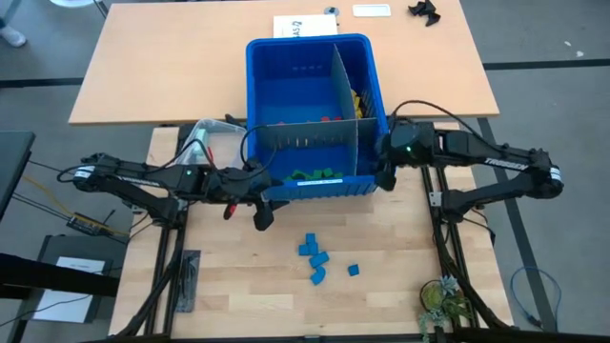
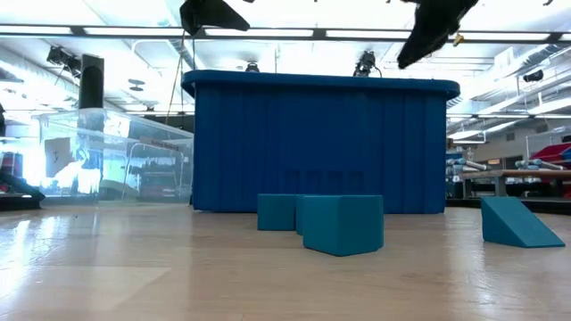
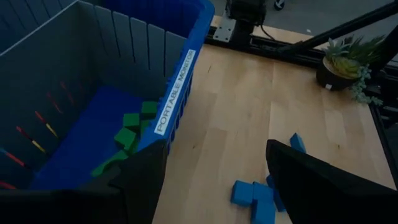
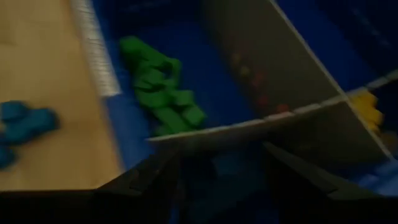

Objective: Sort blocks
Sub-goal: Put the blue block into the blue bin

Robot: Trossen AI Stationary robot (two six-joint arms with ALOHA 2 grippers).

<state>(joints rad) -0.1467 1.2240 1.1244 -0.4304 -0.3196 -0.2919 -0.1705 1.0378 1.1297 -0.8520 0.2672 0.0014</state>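
Pale wood planking makes up the work table [image 1: 248, 286], with a second table of lighter board behind it, and everything below is placed from the large blue bin [image 1: 315, 114] standing where the two meet. Starting at the fingers: the left gripper [image 1: 262, 214] hangs just off the bin's near wall toward its left corner, its two dark fingers [image 3: 146, 180] spread wide with nothing between them, bare wood showing through the gap. The right gripper [image 1: 384, 176] sits at the bin's near right corner over the rim, its fingers likewise parted and empty, looking down on the grey divider [image 4: 249, 134]. Inside the bin, green blocks [image 1: 319, 174] lie in the near compartment against the front wall; yellow blocks [image 4: 367, 109] and a few red ones lie in compartments past the divider. Blue blocks [image 1: 315, 255], the ones still unsorted, lie in a loose cluster on the wood in front of the bin, some touching, with one small wedge [image 1: 353, 270] a little apart on the right-arm side. They look like hard, hollow plastic: light, rigid, smooth-faced and likely to skid or pivot if pinched off-centre. Judging by shape, the cubes are best taken across two flat parallel faces; the wedge-shaped piece [image 2: 519, 223] should be held by its flat sides, not its slope. A clear tub [image 1: 212, 133] stands beside the bin's left wall.
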